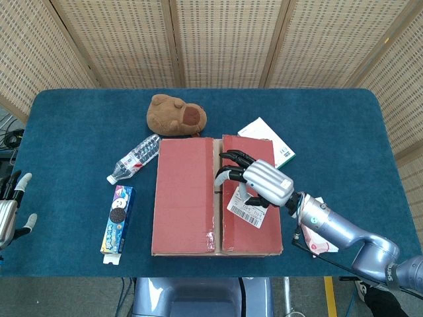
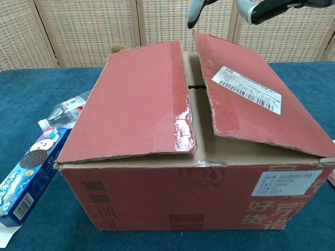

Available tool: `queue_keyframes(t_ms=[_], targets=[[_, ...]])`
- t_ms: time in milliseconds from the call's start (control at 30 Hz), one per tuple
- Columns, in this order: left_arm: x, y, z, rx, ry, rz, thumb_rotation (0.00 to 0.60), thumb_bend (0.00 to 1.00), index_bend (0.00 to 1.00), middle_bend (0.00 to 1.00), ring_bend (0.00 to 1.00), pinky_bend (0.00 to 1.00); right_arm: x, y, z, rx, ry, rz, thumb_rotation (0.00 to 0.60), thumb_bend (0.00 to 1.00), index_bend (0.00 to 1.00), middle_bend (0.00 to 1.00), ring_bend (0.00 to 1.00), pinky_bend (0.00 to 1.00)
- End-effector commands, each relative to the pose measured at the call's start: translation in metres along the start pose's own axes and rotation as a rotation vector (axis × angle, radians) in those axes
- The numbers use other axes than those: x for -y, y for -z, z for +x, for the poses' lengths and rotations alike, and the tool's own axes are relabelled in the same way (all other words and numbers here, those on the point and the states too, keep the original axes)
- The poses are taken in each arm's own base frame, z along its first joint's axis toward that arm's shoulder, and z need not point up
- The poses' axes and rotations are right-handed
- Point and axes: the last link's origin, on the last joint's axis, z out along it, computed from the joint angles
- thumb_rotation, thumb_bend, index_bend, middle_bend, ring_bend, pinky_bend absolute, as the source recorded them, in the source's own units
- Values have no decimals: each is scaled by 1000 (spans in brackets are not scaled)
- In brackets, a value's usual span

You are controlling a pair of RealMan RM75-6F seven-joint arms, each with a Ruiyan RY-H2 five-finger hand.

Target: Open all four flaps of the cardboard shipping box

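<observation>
The right hand [image 1: 258, 183], fingers curled and empty, hovers over the cardboard shipping box [image 1: 217, 195]; the centre seam [image 1: 217, 191], running away from the robot, lies just beyond its fingertips; the left hand [image 1: 8, 211] sits far off.

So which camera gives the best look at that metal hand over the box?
The head view: the whole right hand shows there, fingers curled above the box's right flap. The chest view catches only fingertips at its top edge.
</observation>
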Motion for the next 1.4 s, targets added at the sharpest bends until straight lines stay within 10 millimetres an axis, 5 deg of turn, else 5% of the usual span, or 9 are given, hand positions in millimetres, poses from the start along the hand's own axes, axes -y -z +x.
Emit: queue_keyframes(t_ms=[33, 1200, 1400], targets=[[1, 0, 0, 0, 1, 3, 600, 376, 43, 0, 0, 0, -3, -2, -4, 12, 22, -11, 600, 1000, 346, 325, 17, 22], [8, 2, -6, 23, 21, 24, 600, 378, 43, 0, 0, 0, -17, -11, -29, 72, 198, -68, 600, 1000, 356, 329, 18, 22], [9, 2, -5, 22, 26, 25, 600, 378, 43, 0, 0, 0, -21, -11, -29, 61, 230, -72, 600, 1000, 401, 411, 46, 22]])
